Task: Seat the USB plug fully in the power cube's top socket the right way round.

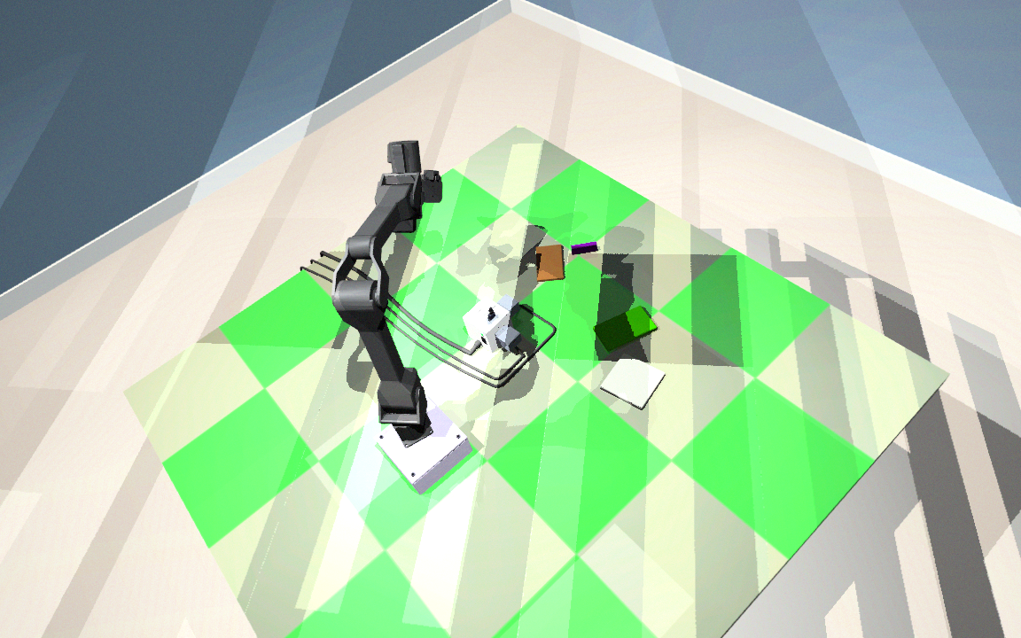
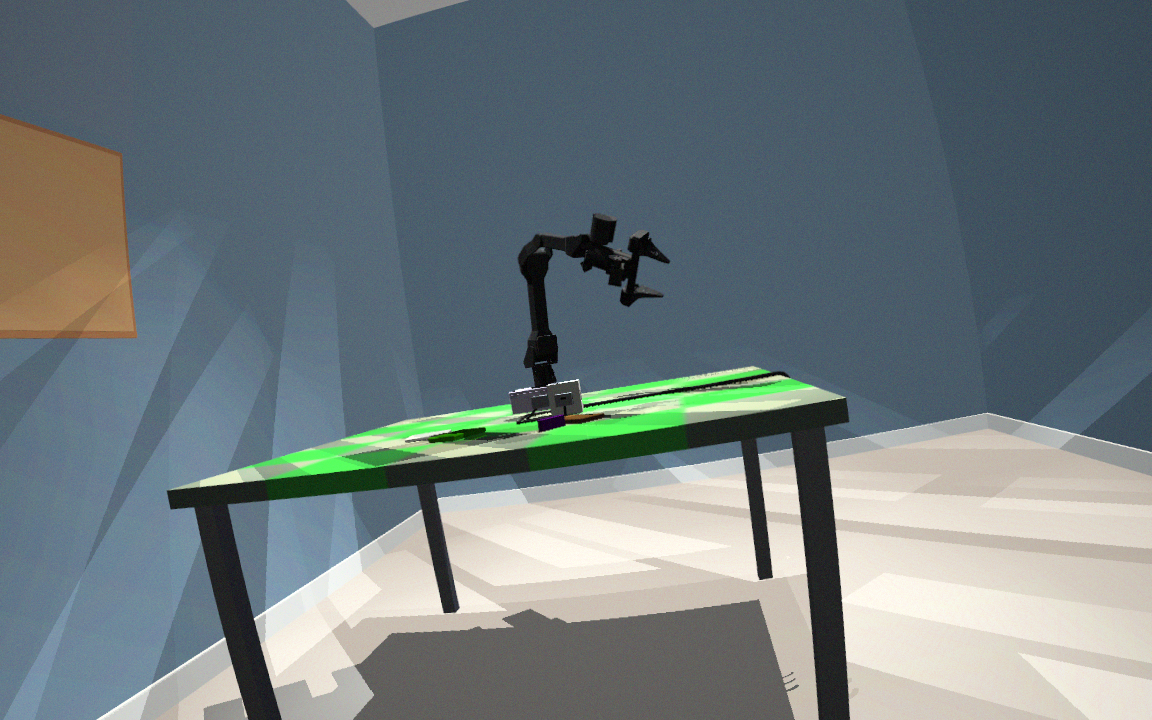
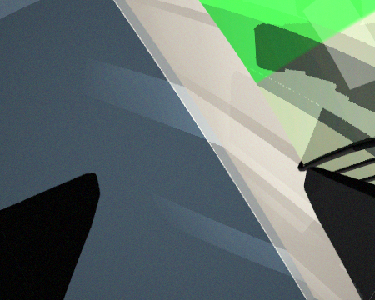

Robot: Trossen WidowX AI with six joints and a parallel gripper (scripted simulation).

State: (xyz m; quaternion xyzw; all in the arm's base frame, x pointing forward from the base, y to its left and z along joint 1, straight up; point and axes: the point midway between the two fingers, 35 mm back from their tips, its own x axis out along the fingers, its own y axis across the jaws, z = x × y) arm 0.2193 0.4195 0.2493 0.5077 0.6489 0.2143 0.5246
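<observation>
The hand [image 2: 647, 273] hangs high above the bench [image 2: 741, 420], right of centre in the exterior view, its fingers spread wide and holding nothing. The power cube [image 1: 493, 323] sits near the middle of the top view, well below the arm, with dark cables [image 1: 434, 337] looping from it toward the left. The USB plug on its top face is too small to make out. Upper right of the cube lie an orange block [image 1: 549, 262] and a purple piece [image 1: 584, 248]; a green pad [image 1: 625, 329] and white pad [image 1: 632, 382] lie right.

Blue-grey walls [image 2: 831, 134], pale streaked floor [image 2: 965, 555], dark-legged checkered table [image 2: 741, 428], perhaps an orange wall panel [image 2: 25, 223]
</observation>
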